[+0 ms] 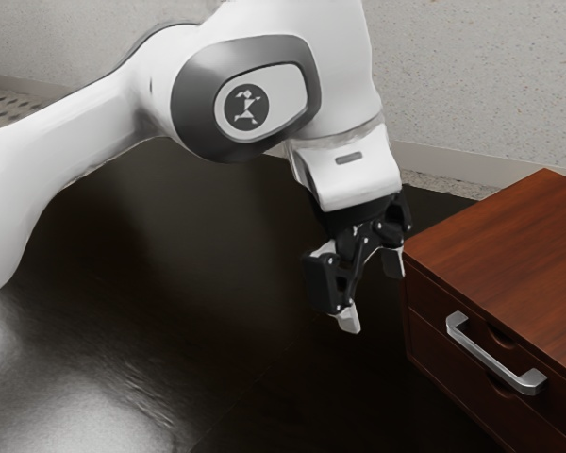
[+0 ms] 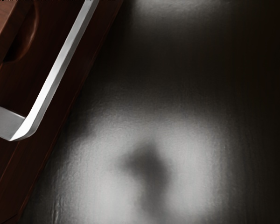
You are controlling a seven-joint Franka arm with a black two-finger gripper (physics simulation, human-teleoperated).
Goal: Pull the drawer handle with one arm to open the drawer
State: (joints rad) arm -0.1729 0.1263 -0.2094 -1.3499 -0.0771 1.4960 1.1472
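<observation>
Black two-finger gripper [image 1: 368, 281] is hovering with fingers spread wide and holding nothing, just beside the wooden cabinet [image 1: 524, 236] corner, above the silver drawer handle [image 1: 495, 354]. Coming in off-line, a finger is risking striking the cabinet edge or slipping off the bar. Drawer [image 1: 439, 294] is looking shut, its contents hidden.

One wooden drawer unit [image 1: 519, 236] stands on one dark table [image 1: 170, 330]. Its front carries one silver handle [image 1: 495, 354]. Beside it, one gripper [image 1: 370, 291].
</observation>
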